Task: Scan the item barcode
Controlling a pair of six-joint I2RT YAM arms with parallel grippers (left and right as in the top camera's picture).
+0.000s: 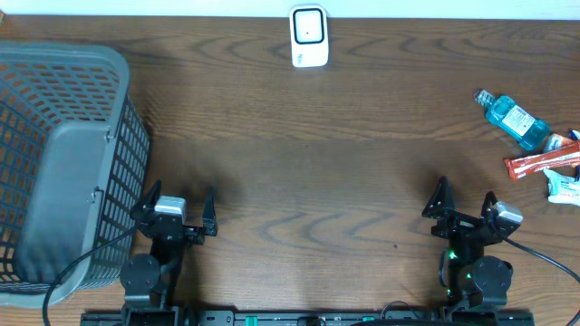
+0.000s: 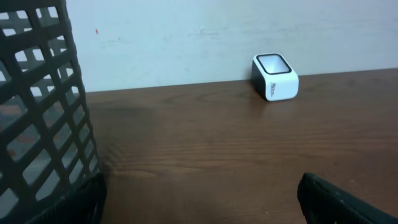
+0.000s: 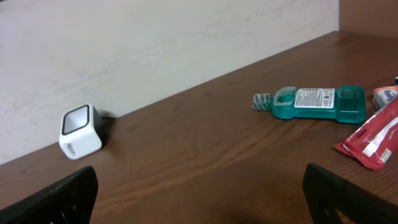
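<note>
At the near edge of the tabletop (image 1: 317,154), your left claw (image 1: 181,196) stood with its jaws spread wide, released and holding nothing. Your right claw (image 1: 465,192) sat the same way near the opposite corner, fully parted, empty, and touching none of the goods. From each wrist camera you saw the dark fingers (image 3: 348,196) at the bottom corners, with bare wood between them.

Just beside the left claw, on its outer side, stood a grey lattice basket (image 1: 91,54) that ran back toward the far left corner.

Farther out on the right, well apart from the right claw, several items lay near the table's edge. A teal bottle (image 1: 513,119) lay on its side with its cap toward the far wall. It carried a white label, but the print was too small for you to read. Nearer than the bottle lay a red packet (image 1: 542,163) with white lettering you could not make out. A white and teal tube (image 1: 562,187) lay just beside the packet, partly cut off by the frame.

Farthest of all, against the pale wall at mid-table, sat the white scanner (image 1: 308,36), its dark-framed window tilted up. A small line of writing ran across its front face, but it was too blurred to read.
</note>
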